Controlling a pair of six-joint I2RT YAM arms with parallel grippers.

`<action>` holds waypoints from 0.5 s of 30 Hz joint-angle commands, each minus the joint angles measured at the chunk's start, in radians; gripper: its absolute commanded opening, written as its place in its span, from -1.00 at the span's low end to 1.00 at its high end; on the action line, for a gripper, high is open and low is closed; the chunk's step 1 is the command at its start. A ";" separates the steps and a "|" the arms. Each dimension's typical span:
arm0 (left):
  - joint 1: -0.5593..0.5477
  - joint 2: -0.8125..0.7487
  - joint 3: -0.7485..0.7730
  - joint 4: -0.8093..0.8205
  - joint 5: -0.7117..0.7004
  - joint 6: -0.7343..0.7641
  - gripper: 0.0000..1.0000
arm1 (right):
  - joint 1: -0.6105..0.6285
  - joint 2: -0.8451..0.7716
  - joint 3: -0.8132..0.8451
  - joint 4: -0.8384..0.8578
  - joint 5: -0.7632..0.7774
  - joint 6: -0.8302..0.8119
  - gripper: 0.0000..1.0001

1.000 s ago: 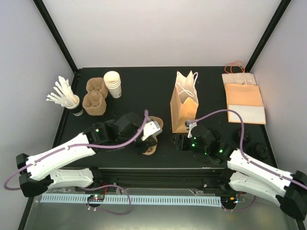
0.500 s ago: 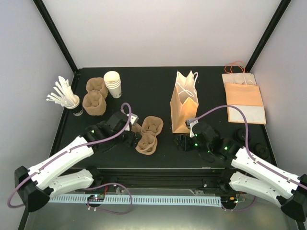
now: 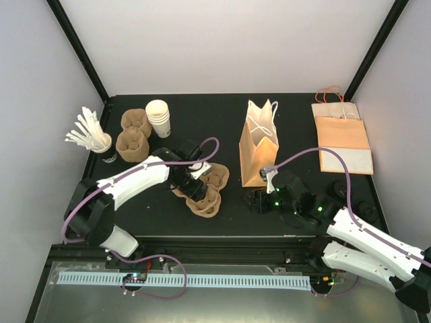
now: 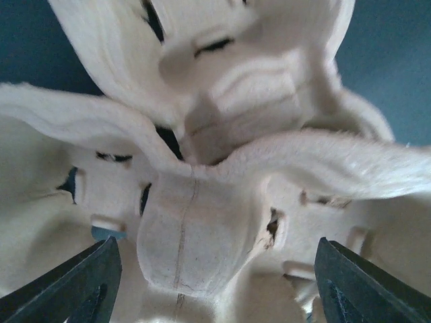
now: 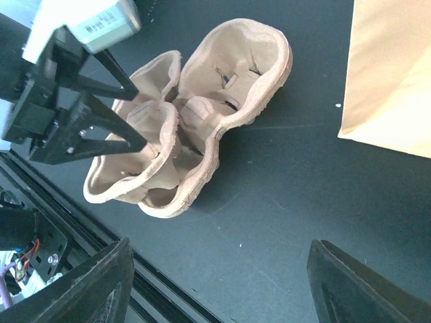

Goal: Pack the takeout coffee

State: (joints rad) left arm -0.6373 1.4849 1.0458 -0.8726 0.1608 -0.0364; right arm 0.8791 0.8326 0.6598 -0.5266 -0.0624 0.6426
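The left claw (image 3: 194, 182) is seen released, its fingers spread wide directly above the beige moulded-pulp cup carrier (image 5: 229, 74), which is laid on the black desk (image 3: 202, 128). The right claw (image 5: 221, 245) is likewise released, with nothing held between its fingers. The carrier is found ahead of it to its left, and the upright brown paper bag (image 3: 259, 145) just beyond it on its right. The takeout coffee cannot be located in any view.
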 commanded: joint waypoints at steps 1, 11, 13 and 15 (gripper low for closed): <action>0.004 0.035 0.052 -0.089 0.015 0.085 0.61 | -0.002 -0.037 0.023 -0.022 0.000 -0.027 0.46; 0.005 0.107 0.091 -0.121 0.049 0.091 0.02 | -0.002 -0.055 0.025 -0.025 0.004 -0.035 0.47; 0.005 0.104 0.094 -0.126 0.050 0.090 -0.02 | -0.002 -0.054 0.022 -0.021 0.000 -0.034 0.47; 0.005 0.095 0.094 -0.130 0.042 0.086 -0.08 | -0.002 -0.053 0.017 -0.017 -0.006 -0.032 0.47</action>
State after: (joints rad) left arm -0.6357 1.5822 1.0985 -0.9627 0.1802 0.0383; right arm 0.8791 0.7891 0.6598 -0.5430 -0.0624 0.6258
